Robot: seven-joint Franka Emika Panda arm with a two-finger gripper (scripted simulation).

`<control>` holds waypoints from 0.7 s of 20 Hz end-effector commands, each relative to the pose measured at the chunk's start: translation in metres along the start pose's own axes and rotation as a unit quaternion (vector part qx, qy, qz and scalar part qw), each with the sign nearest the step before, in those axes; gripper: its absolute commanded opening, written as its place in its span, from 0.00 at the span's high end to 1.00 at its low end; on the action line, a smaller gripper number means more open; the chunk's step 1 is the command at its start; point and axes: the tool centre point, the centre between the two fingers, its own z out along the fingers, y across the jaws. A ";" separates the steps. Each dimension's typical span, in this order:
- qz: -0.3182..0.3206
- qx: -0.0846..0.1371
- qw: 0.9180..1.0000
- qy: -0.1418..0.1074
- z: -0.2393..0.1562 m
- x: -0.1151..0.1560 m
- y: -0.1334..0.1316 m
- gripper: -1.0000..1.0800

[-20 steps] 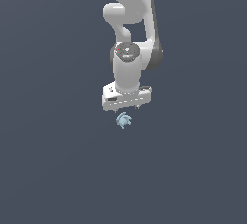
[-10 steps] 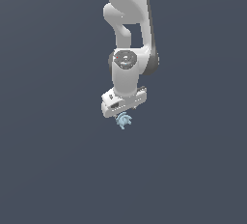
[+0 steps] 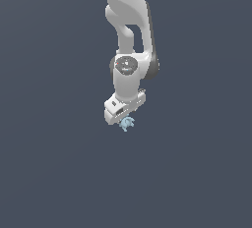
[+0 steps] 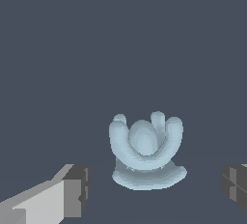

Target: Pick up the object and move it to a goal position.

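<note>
The object is a tiny pale light-blue thing with curled, spiky lobes, lying on the dark grey floor. In the wrist view the object sits between my two fingers, one grey-tipped finger on one side and the other finger at the far side. Both are apart from it. My white gripper hangs straight down over the object and is open. Its fingertips are hidden behind the hand in the exterior view.
Plain dark grey floor all around. The white arm rises above the gripper to the top of the exterior view.
The hand has turned about its vertical axis and come down a little closer over the object. The object has not moved.
</note>
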 end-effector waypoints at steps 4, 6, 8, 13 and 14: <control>-0.029 -0.001 1.000 0.001 0.005 -0.001 0.001 0.04; -0.033 -0.001 0.999 0.001 0.006 -0.001 0.001 0.04; -0.034 -0.001 0.999 0.001 0.006 -0.001 0.001 0.04; -0.032 -0.001 0.999 0.001 0.011 -0.001 0.001 0.04; -0.032 -0.001 0.999 0.001 0.014 -0.001 0.001 0.04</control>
